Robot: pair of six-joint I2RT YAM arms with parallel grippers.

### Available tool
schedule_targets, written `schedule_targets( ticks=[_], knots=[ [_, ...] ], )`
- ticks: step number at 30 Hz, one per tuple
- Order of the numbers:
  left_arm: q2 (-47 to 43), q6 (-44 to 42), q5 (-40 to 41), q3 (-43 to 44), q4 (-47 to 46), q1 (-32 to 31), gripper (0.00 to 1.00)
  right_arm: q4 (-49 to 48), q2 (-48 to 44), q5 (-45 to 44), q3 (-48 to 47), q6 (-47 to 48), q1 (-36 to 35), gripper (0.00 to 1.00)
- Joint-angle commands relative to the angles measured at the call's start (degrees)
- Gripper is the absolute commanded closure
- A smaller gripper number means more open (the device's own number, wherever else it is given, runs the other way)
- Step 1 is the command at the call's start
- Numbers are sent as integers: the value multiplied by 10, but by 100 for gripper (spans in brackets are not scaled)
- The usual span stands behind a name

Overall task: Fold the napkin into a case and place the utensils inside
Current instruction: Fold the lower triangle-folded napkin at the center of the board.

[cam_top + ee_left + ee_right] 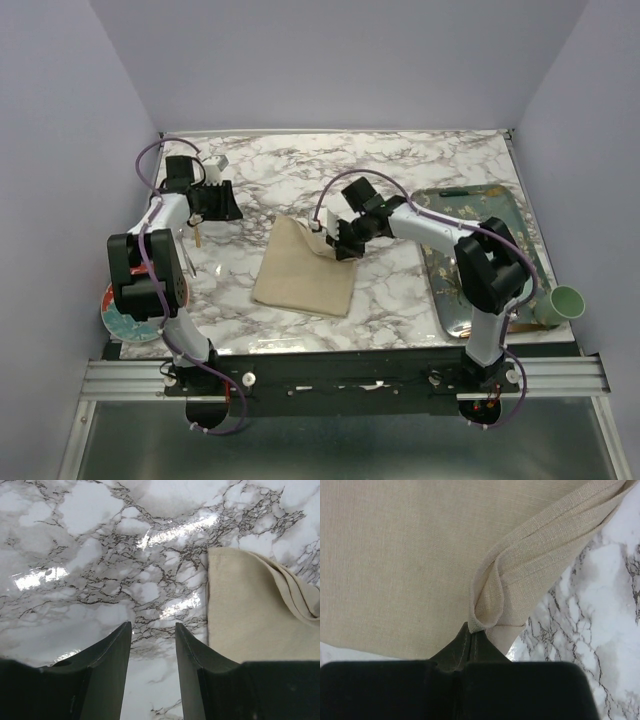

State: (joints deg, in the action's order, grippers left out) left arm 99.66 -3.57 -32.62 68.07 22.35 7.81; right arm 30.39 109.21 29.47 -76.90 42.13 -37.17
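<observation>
The right fingers [462, 650] are pinching a fold of the napkin [305, 275] while the left fingers [112, 655] are hovering parted and empty left of it

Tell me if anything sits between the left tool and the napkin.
Nothing visible does. In the left wrist view, only bare marble table separates the open left tool from the napkin, whose edge lies off to its right. The right tool is shut on a fold of the napkin.
</observation>
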Motion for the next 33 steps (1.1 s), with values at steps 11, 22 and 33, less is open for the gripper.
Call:
schedule_targets(
  ticks=[11, 22, 33],
  knots=[
    [-35, -26, -31, -17, 2, 4, 51, -141, -148, -21, 207, 330, -39, 99],
    [-70, -136, -80, -11, 68, 0, 53, -190, -186, -47, 321, 520, -77, 99],
    [-111, -288, -54, -22, 152, -76, 54, -229, -207, -50, 403, 674, -79, 99]
  ],
)
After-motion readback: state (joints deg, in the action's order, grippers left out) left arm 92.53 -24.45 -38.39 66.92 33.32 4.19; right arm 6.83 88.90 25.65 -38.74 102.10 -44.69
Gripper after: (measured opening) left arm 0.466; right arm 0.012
